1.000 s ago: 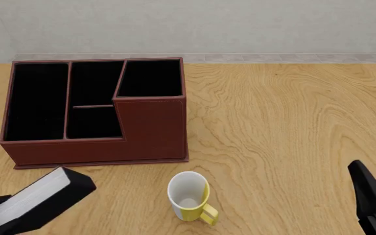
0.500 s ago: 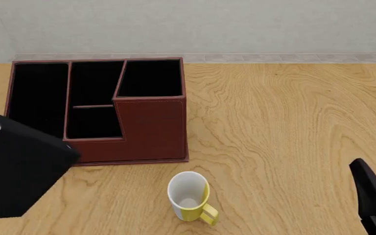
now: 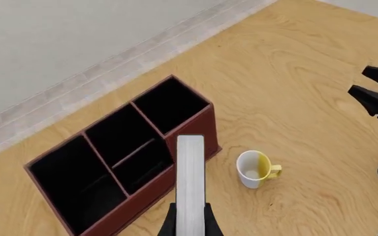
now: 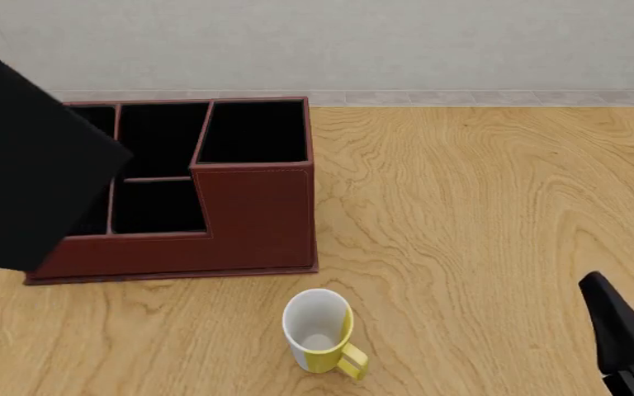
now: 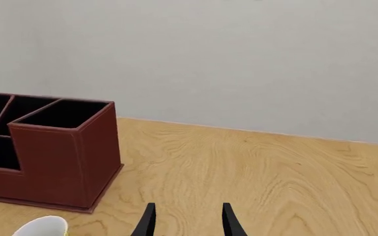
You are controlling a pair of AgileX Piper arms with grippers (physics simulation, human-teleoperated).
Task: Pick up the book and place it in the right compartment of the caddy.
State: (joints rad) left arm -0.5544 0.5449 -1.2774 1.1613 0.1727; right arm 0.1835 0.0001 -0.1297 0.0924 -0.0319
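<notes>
Over on the left, the book (image 4: 30, 157) hangs high in the air, its black cover hiding the caddy's (image 4: 253, 223) long left pocket from the front. The left gripper (image 3: 190, 222) is clamped on its upper edge, white pages facing the wrist camera. A second ago the book was low by the table's near edge; half a second ago it had tipped upright, and now it is higher and nearer the caddy. The right compartment (image 4: 253, 132) sits further right; a swing too short could catch the dividing walls. The mug (image 4: 319, 330) stands near the caddy's front. The right gripper (image 5: 187, 221) hovers empty, fingers parted.
</notes>
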